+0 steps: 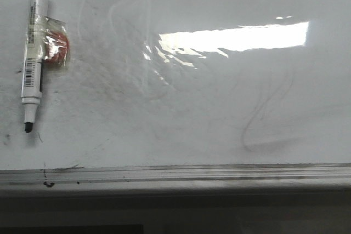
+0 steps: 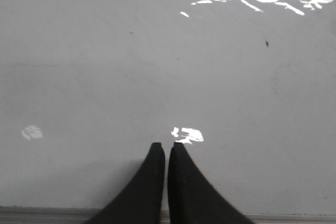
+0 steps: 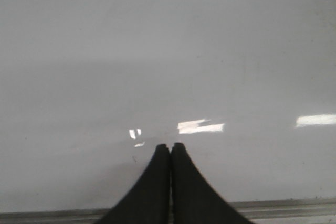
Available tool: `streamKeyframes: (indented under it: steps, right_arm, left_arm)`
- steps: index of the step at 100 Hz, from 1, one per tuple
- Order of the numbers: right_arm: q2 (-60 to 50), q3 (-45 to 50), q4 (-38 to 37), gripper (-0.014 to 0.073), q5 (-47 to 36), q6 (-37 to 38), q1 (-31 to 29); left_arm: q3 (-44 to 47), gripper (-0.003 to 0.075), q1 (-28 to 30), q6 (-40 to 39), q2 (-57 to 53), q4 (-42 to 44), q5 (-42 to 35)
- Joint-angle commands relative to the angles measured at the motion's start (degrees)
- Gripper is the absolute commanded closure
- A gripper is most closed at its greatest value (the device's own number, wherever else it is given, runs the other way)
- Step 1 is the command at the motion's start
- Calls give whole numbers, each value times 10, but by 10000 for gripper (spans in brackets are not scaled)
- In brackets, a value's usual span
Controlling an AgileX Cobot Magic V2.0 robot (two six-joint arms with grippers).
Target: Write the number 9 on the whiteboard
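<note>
The whiteboard (image 1: 219, 113) fills the front view, glossy white with grey erased smudges and a bright reflection. No black number 9 shows on it, only faint erased curves. A white marker (image 1: 33, 47) with a black cap end and bare black tip lies on the board at the left, taped to a small red and clear piece (image 1: 55, 47). Neither gripper shows in the front view. My left gripper (image 2: 167, 148) is shut and empty over the bare board. My right gripper (image 3: 170, 148) is shut and empty over the bare board.
The board's grey metal frame edge (image 1: 175, 175) runs along the near side, with dark space below it. It also shows at the fingers' base in the left wrist view (image 2: 294, 217) and the right wrist view (image 3: 283, 207).
</note>
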Motion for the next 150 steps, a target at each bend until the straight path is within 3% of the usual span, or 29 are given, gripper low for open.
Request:
streamKeyframes:
  steps: [1,56,83,133,150]
  right_arm:
    - [-13,6,-5,657,-11,-6,-4]
    - [-13,6,-5,657,-11,-6,-4]
    - [-13,6,-5,657,-14,-6,-4]
    - [-13,6,-4,657,-130,-6,-4]
    - [-13,6,4,657,-133,-6,-4]
  left_arm:
    - [24,741,-5,-5,-16,2,-25]
    - [24,741,-5,-5,-16,2,-25]
    - [24,741,-5,-5,-16,15,-65]
    - [24,741,-5,-5,-16,30,-127]
    - [24,741,-5,-5,-16,30,-127]
